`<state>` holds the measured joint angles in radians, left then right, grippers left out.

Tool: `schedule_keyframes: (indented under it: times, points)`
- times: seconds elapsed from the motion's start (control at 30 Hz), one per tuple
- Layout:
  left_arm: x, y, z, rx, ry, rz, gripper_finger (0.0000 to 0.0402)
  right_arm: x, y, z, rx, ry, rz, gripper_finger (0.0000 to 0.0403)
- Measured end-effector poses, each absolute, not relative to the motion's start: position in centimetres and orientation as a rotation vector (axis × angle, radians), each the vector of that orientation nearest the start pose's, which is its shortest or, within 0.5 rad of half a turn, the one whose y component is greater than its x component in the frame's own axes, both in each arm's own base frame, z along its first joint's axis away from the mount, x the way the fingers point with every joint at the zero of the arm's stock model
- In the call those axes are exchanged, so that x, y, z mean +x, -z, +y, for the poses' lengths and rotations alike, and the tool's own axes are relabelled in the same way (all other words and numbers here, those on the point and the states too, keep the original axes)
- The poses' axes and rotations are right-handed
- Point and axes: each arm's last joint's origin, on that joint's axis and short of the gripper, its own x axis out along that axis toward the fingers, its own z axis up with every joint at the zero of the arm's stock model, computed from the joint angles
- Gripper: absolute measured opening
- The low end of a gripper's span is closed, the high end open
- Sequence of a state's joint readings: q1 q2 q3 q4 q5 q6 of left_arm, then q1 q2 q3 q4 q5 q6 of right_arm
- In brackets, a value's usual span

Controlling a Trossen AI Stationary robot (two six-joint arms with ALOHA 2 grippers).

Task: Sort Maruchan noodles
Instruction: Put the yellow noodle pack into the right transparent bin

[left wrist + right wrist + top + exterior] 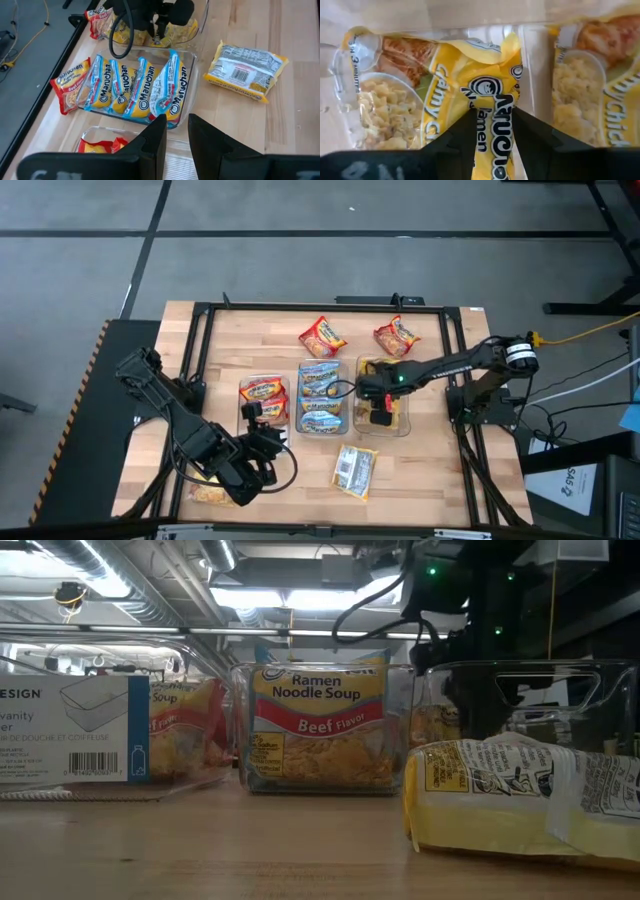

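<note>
**Yellow packet pinched over the right bin**

From above, I see my right gripper (381,412) inside the right-hand clear bin (404,426), yellow packets under it. The left gripper (262,442) hovers near the table's front, a face-down yellow packet (355,471) just to its right.

Through the right wrist, the fingers clamp a yellow Maruchan packet (492,95).

The left wrist shows parted, empty fingers (154,145); blue packets (135,90) lie ahead in the middle bin.

Wooden table (430,470) with bins (325,398), packets (355,471)
</note>
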<state>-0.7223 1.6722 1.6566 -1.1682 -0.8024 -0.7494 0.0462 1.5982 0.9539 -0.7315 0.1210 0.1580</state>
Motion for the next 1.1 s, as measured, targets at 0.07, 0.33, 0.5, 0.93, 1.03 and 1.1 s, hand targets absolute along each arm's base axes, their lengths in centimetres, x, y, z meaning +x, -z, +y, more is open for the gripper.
schedule_keyframes:
  times: [0.07,0.33,0.5,0.93,1.03,1.1]
  points:
    - [25.8,-34.1,-20.0,0.113,-0.369,0.746,0.0073,27.7,-17.4,0.9,0.026,0.198,1.365,0.0098]
    - [25.9,-34.1,-20.0,0.104,-0.366,0.740,0.0073,28.5,-19.8,0.7,-0.038,0.265,1.360,0.0005]
    - [25.9,-34.1,-20.0,0.104,-0.366,0.741,0.0073,28.6,-23.3,0.8,-0.084,0.297,1.431,0.0002]
    - [25.9,-34.2,-20.0,0.109,-0.370,0.738,0.0073,28.4,-27.5,2.2,-0.340,0.402,1.414,0.0001]
    - [25.9,-34.2,-20.0,0.109,-0.370,0.738,0.0073,28.4,-27.2,2.2,-0.257,0.365,1.435,0.0003]
    - [25.9,-34.2,-20.0,0.109,-0.370,0.738,0.0073,28.4,-27.1,2.5,-0.104,0.311,1.456,0.0008]
